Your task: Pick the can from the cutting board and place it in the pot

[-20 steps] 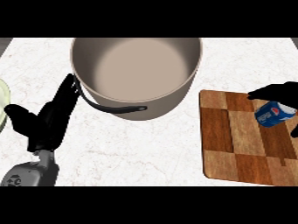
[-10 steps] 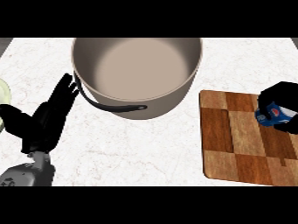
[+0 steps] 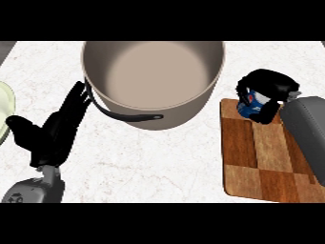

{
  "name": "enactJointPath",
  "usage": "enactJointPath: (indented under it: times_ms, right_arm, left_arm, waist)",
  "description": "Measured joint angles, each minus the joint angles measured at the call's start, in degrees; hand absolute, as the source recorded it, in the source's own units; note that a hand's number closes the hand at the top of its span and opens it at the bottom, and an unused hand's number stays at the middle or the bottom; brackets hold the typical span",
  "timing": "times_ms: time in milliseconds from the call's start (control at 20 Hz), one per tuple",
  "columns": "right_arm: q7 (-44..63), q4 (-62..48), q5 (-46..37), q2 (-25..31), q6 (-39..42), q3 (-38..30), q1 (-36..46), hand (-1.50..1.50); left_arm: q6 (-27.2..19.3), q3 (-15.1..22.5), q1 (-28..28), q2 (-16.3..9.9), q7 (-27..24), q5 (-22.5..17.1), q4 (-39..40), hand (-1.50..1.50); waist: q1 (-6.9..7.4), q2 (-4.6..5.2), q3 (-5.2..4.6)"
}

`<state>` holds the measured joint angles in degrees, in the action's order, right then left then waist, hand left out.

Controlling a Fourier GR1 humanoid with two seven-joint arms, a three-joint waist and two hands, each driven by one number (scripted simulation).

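I note the right hand (image 3: 269,86) curled round the can (image 3: 251,106), at 3 o'clock of the pot (image 3: 153,76); left hand (image 3: 52,133) open.

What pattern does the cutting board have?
The cutting board shows a brown wooden checker pattern, seen in the head view.

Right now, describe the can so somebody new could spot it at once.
Start at the wooden cutting board on the counter's right. At its far end, the right hand curls its fingers around the can. It is the only blue thing; the pot beside it is big and beige.
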<state>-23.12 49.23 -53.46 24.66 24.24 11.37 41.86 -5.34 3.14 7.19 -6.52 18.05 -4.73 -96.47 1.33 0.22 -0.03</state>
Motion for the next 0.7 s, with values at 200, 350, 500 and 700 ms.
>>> enactJointPath:
  times_ms: [200,350,500,700]
  right_arm:
    - [5.5,-2.6,-0.9,-3.2,-5.6,-3.1,3.8,1.50]
    - [6.0,-2.3,-0.3,-2.8,-8.9,-5.9,5.5,1.50]
    - [5.1,-1.1,1.7,-2.1,-8.4,-8.6,8.1,1.50]
    - [3.7,2.8,5.8,-1.0,-5.9,-12.2,10.8,1.50]
  left_arm:
    - [-0.4,0.3,0.0,0.5,0.8,0.2,-0.7,0.00]
    - [-0.6,-0.3,0.8,0.5,1.2,0.2,-0.2,0.00]
    - [-0.5,-0.7,0.6,0.6,0.3,0.4,0.4,0.00]
    - [-0.5,-1.1,0.6,0.5,0.2,0.4,0.6,0.00]
  waist:
    - [-0.13,0.01,0.04]
    - [-0.51,-0.05,0.04]
    - [-0.75,-0.14,0.02]
    - [-1.22,-0.33,0.03]
